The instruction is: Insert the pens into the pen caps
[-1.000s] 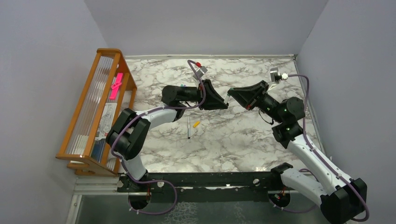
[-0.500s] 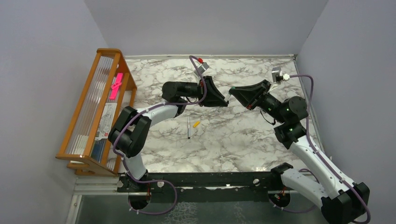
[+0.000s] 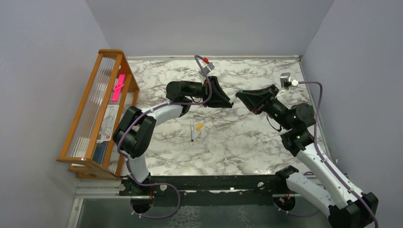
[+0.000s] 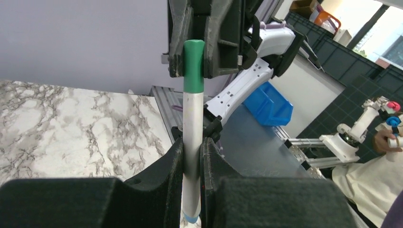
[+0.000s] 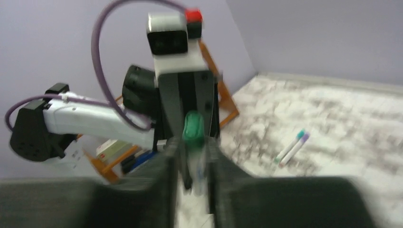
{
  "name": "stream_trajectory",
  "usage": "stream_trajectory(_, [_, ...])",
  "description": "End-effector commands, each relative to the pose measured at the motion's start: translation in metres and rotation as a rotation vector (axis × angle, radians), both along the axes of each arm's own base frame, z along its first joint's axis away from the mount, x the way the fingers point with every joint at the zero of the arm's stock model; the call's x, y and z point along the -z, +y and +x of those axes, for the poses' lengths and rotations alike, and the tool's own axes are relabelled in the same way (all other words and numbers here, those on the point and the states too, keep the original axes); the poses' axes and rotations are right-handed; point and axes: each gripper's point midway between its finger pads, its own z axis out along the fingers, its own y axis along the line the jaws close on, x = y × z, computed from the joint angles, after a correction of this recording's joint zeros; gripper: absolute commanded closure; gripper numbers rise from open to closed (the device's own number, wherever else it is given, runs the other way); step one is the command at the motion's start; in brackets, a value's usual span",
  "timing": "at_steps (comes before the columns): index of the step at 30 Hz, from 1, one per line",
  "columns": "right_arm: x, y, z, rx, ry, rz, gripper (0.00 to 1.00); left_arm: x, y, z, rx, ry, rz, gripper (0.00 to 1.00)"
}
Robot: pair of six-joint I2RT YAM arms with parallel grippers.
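Two arms of mine meet nose to nose over the marble table (image 3: 247, 142), toward twelve o'clock from its middle. From above, the join is so small that I can barely pick out anything between the tips. At nine o'clock stands the wooden rack (image 3: 110, 52), with a pink strip (image 3: 118, 88) on it.

Over to the wrist views. My left gripper (image 4: 192, 145) is pinched tight on the pale barrel of a pen (image 4: 192, 123), pads flat against both sides. The barrel runs down between my fingers to a blue end just above the bottom edge of the frame. Behind it, my right arm's white links block much of the background, with a blue bin (image 4: 268, 104) showing at three o'clock.

On top of that barrel sits the green cap (image 4: 194, 66). My right gripper (image 5: 192, 159) is opening around it, one finger either side. How deep the pen sits in the cap I cannot tell, because the cap hides the tip.

My right wrist view is smeared with blur, so there the cap is just a green blob with something pale under it. At three o'clock in that view, two more pens (image 5: 291, 147) lie side by side on the marble, one teal-ended and one purple-ended.

Back on top, a loose pen (image 3: 192, 130) lies at seven o'clock from my left gripper. An orange cap (image 3: 200, 126) lies just beside it, not touching.
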Motion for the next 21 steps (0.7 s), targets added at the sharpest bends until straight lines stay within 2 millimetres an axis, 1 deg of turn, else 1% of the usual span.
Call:
stream_trajectory(1, [0.108, 0.016, -0.041, -0.140, 0.449, -0.160, 0.66, -0.087, 0.020, 0.040, -0.298, -0.001, -0.353, 1.00])
stream_trajectory(2, [0.103, 0.010, -0.033, -0.073, 0.450, -0.142, 0.57, -0.079, 0.022, 0.041, -0.304, 0.018, -0.347, 1.00])
stream_trajectory(3, [0.099, 0.000, -0.023, 0.015, 0.440, -0.116, 0.50, -0.073, 0.024, 0.042, -0.308, 0.035, -0.344, 1.00])
stream_trajectory(4, [0.094, -0.007, -0.018, 0.071, 0.428, -0.096, 0.47, -0.068, 0.026, 0.044, -0.312, 0.053, -0.340, 1.00])
stream_trajectory(6, [0.083, -0.020, -0.012, 0.153, 0.401, -0.064, 0.43, -0.059, 0.030, 0.047, -0.320, 0.077, -0.333, 1.00])
stream_trajectory(8, [0.076, -0.030, -0.010, 0.209, 0.376, -0.060, 0.43, -0.050, 0.031, 0.054, -0.347, 0.091, -0.310, 1.00])
stream_trajectory(9, [0.075, -0.033, -0.009, 0.229, 0.366, -0.066, 0.43, -0.042, 0.031, 0.060, -0.375, 0.096, -0.286, 1.00])
stream_trajectory(11, [0.076, -0.037, -0.008, 0.253, 0.366, -0.088, 0.43, -0.020, 0.028, 0.080, -0.479, 0.111, -0.205, 1.00])
stream_trajectory(13, [0.085, -0.038, -0.007, 0.263, 0.393, -0.121, 0.43, 0.011, 0.027, 0.107, -0.644, 0.096, -0.068, 1.00])
stream_trajectory(14, [0.091, -0.038, -0.007, 0.261, 0.409, -0.136, 0.43, 0.033, 0.030, 0.125, -0.759, 0.110, 0.024, 1.00])
stream_trajectory(15, [0.097, -0.037, -0.007, 0.253, 0.428, -0.154, 0.43, 0.055, 0.036, 0.143, -0.885, 0.113, 0.124, 1.00])
stream_trajectory(16, [0.102, -0.036, -0.008, 0.248, 0.444, -0.167, 0.43, 0.082, 0.045, 0.158, -0.999, 0.125, 0.247, 1.00])
stream_trajectory(17, [0.107, -0.034, -0.008, 0.241, 0.457, -0.177, 0.43, 0.106, 0.058, 0.172, -1.116, 0.131, 0.355, 1.00])
stream_trajectory(18, [0.111, -0.033, -0.009, 0.232, 0.465, -0.185, 0.44, 0.130, 0.070, 0.180, -1.199, 0.155, 0.456, 1.00])
stream_trajectory(19, [0.116, -0.032, -0.009, 0.226, 0.472, -0.194, 0.44, 0.150, 0.082, 0.187, -1.260, 0.172, 0.537, 1.00])
stream_trajectory(21, [0.127, -0.031, -0.009, 0.221, 0.490, -0.209, 0.44, 0.181, 0.099, 0.194, -1.335, 0.171, 0.672, 1.00])
